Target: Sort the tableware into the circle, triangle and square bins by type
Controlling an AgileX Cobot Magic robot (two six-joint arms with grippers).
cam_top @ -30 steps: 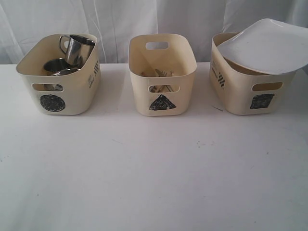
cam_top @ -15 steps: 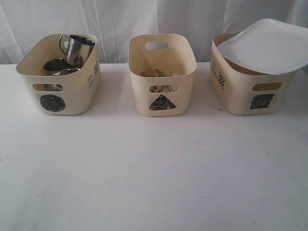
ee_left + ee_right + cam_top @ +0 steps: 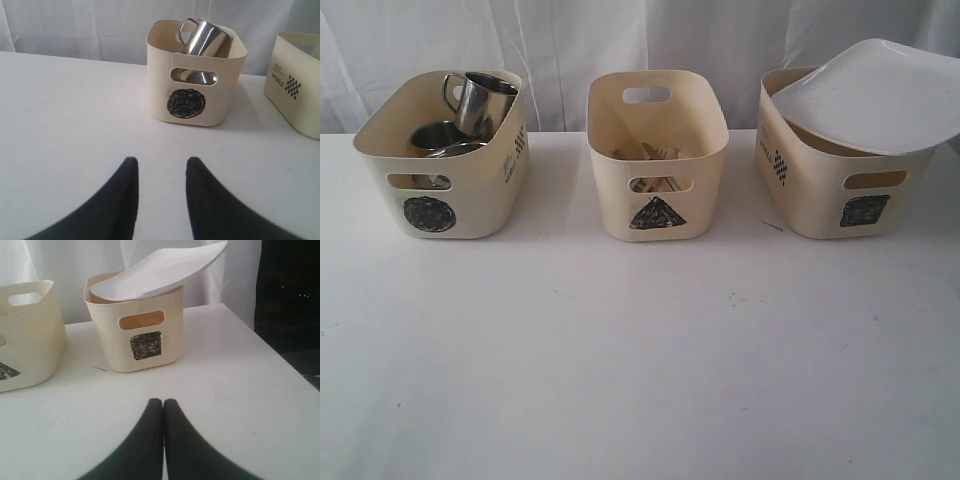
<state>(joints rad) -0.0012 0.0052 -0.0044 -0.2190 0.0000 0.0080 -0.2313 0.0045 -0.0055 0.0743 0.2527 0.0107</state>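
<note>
Exterior view: three bins on worktop (image 3: 640, 380). Circle bin (image 3: 480, 200), apparently two mugs (image 3: 482, 102); triangle bin (image 3: 610, 190), cutlery (image 3: 658, 153), uncountable; square bin (image 3: 815, 200), one plate (image 3: 870, 95) tilted atop. Left tool (image 3: 160, 172) parted, empty; right tool (image 3: 163, 405) closed, empty.

Plate (image 3: 870, 95) across square bin (image 3: 812, 205) mouth

On the table (image 3: 640, 350), circle bin (image 3: 470, 205) stands left, a mug (image 3: 482, 102) inside; triangle bin (image 3: 610, 195) middle; square bin (image 3: 810, 205) right, plate (image 3: 875, 95) atop.
</note>
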